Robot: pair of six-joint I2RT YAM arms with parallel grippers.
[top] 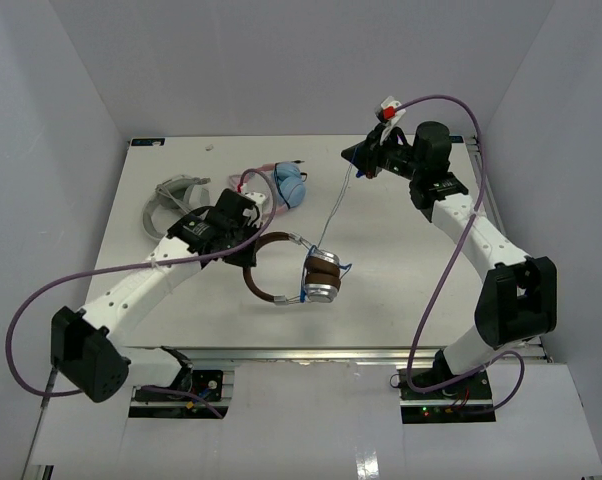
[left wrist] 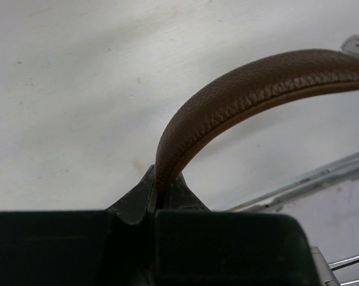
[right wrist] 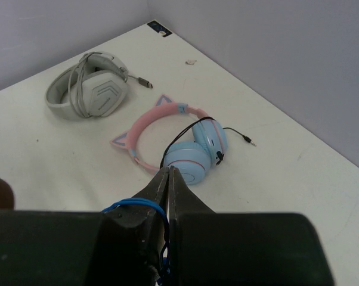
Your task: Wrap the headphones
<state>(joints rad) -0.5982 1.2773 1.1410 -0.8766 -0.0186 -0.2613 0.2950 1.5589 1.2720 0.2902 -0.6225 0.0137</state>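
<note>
The left fingers (left wrist: 141, 201) are clamped on the brown headband (left wrist: 245, 89) of the headphones (top: 319, 276), which are around the middle of the desk (top: 411, 280), toward its near edge. The right fingers (right wrist: 157, 189) are pressed together on the thin blue cable (top: 332, 212), up near the far edge, right of centre. A pink cat-ear pair (right wrist: 167, 140) lies by the far edge, and a grey-white pair (right wrist: 87, 90) lies toward the far left corner.

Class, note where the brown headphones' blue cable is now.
In the top view the blue cable runs from the headphones at the table centre up and right to the right gripper, which pinches it.
</note>
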